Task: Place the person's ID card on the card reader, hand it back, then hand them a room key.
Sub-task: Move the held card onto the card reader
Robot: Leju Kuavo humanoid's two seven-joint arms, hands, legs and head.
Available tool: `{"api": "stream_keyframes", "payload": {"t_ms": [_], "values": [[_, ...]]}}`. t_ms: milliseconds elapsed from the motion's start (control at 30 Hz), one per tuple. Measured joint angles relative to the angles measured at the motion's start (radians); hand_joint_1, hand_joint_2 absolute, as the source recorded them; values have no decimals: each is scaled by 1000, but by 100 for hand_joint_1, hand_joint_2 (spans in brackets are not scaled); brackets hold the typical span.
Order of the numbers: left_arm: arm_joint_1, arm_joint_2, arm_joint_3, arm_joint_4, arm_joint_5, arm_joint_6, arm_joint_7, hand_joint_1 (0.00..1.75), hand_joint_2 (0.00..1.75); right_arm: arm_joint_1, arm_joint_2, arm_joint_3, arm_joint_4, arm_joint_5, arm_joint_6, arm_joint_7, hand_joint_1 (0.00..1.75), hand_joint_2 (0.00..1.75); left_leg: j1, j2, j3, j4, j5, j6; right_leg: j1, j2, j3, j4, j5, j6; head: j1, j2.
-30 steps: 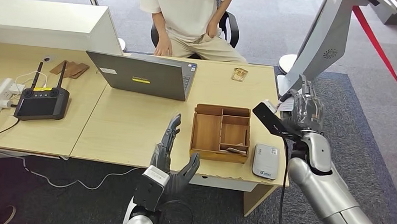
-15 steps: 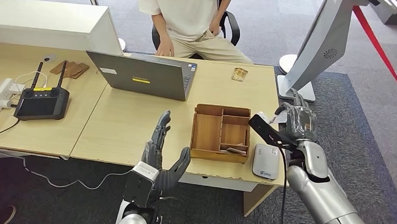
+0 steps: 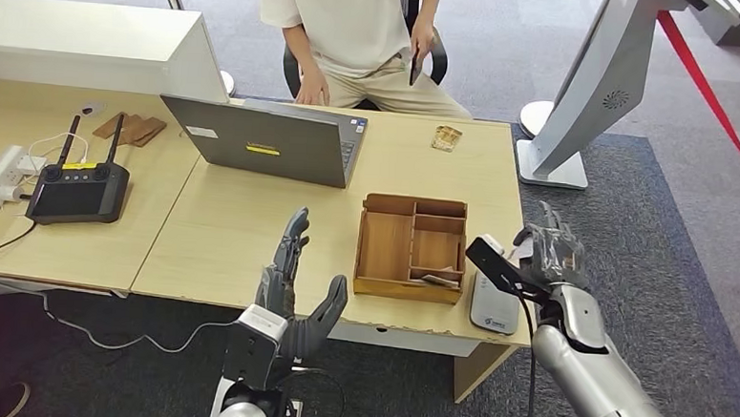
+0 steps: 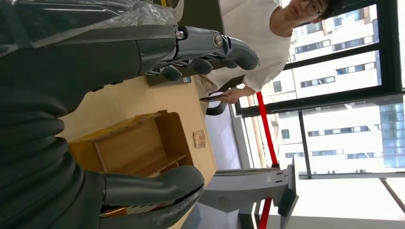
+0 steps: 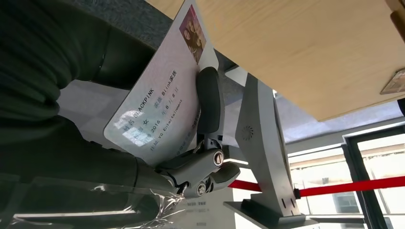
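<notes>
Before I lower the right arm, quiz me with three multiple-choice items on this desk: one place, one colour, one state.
1. Where does the card reader lie?
A. Beside the wooden organizer, near the desk's front edge
B. Under the laptop
C. On the floor

2. What colour is the card reader's top?
A. Red
B. Light grey
C. Yellow

3. What is the right hand doing?
A. Resting open on the desk
B. Holding the ID card
C. Gripping the laptop

Answers: 1 A, the head view shows it right beside the organizer. 2 B, its top is pale grey. 3 B, the right wrist view shows fingers clamping the printed card.
</notes>
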Motion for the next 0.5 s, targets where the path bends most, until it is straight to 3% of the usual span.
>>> {"api": "stream_keyframes", "payload": {"t_ms": [500], "values": [[27, 1, 26, -17, -29, 0, 11, 0, 175, 13, 30, 2, 71, -10, -8, -24, 175, 175, 0, 0, 0, 0, 0, 0, 0, 0, 0, 0, 0, 0, 0, 0]]}}
